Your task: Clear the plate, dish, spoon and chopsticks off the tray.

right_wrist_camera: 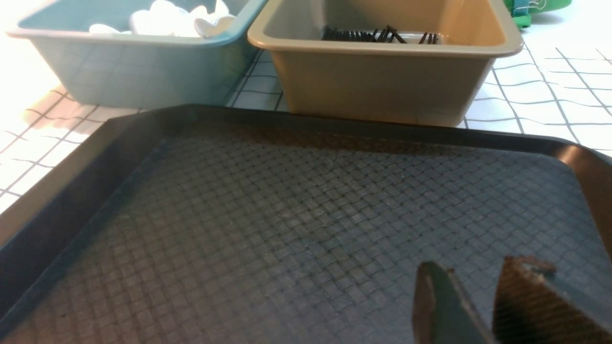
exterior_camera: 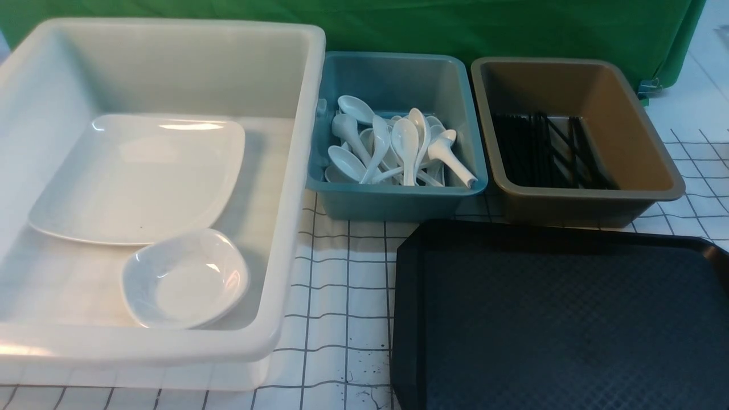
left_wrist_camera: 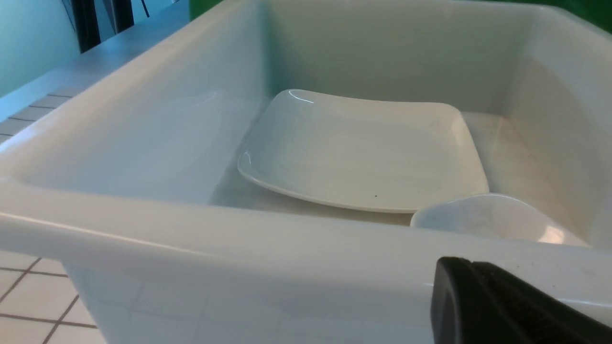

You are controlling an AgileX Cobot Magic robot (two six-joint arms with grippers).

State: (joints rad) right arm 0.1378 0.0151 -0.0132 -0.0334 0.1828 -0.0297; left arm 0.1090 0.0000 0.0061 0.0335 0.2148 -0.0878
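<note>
My left pincer (left_wrist_camera: 483, 306) is pressed together and empty; only its dark tip shows in my left wrist view, outside the near wall of the white tub (exterior_camera: 296, 171). My right pincer (right_wrist_camera: 471, 306) hangs over the tray (exterior_camera: 410, 296) with its two tips parted by a gap, and nothing sits between them.

The tray lies on the gridded worktop (exterior_camera: 342, 285), on my right side, its textured black floor bare in both the front view and my right wrist view. Just beyond its far rim stand two smaller tubs, side by side.

The plate (exterior_camera: 136, 176) lies flat in the white tub on my left, toward the tub's far left part. The dish (exterior_camera: 185, 279) sits in the same tub, nearer to me, its rim overlapping the plate's near edge; whether they touch I cannot tell.

The teal tub (exterior_camera: 393, 205) in the middle holds a heap of white spoons (exterior_camera: 398, 148), handles pointing many ways. I cannot single out one spoon as the tray's own.

The brown tub (exterior_camera: 626, 142) on the right holds the black chopsticks (exterior_camera: 547, 151), most lying side by side, a few crossing over the rest.
</note>
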